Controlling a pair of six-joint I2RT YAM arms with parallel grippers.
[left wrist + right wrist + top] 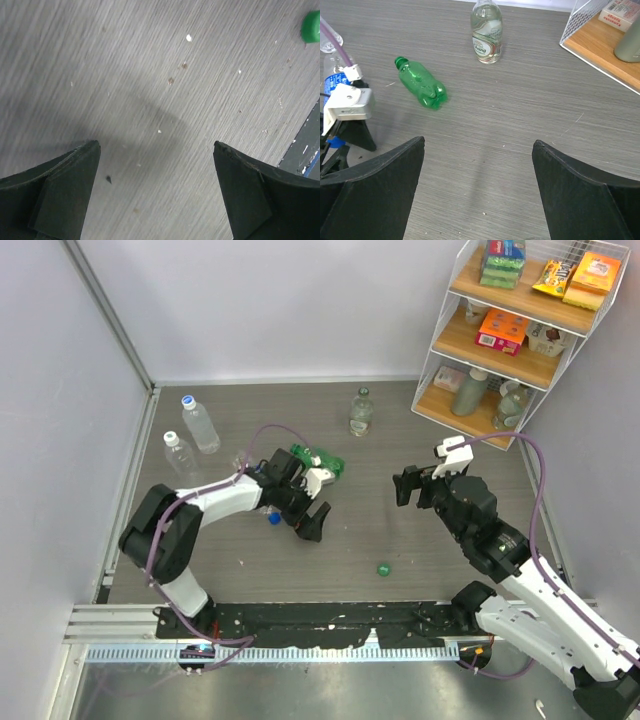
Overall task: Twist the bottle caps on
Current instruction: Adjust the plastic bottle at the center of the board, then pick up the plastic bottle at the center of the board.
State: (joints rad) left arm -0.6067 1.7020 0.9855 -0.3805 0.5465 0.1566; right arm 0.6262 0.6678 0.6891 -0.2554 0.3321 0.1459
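Both pincers are spread wide apart with nothing in either. Left gripper (pixel 308 522) is over bare table (pixel 400 440) near the middle. Its wrist view shows grey wood-grain surface and a shadow between the fingers. Right gripper (pixel 418 490) is right of centre, facing left toward the other arm, well apart from every bottle.

Green cap (pixel 383 568) lies loose and alone on the table, between the two grippers and nearer the front edge. It also shows in the top right corner of the left wrist view. Green bottle (pixel 333 465) lies on its side just behind the left wrist and is partly covered by it from above. The right wrist view shows its neck with no cap on it. Blue cap (pixel 274 519) is probably a cap, though it is too small to be sure. It sits on the end of the blue-label bottle, just beside the left gripper, on that gripper's left. Blue-label bottle (pixel 334 80) is only partly seen behind the left arm in the right wrist view, and I cannot tell whether it is upright or lying.

At the far left near the wall stand a blue-topped clear bottle (pixel 200 423) and a white-topped clear bottle (pixel 178 452), close together. Labelled clear bottle (pixel 361 412) stands upright at back centre. Wire shelf (pixel 520 340) with snack boxes is in the far right corner.
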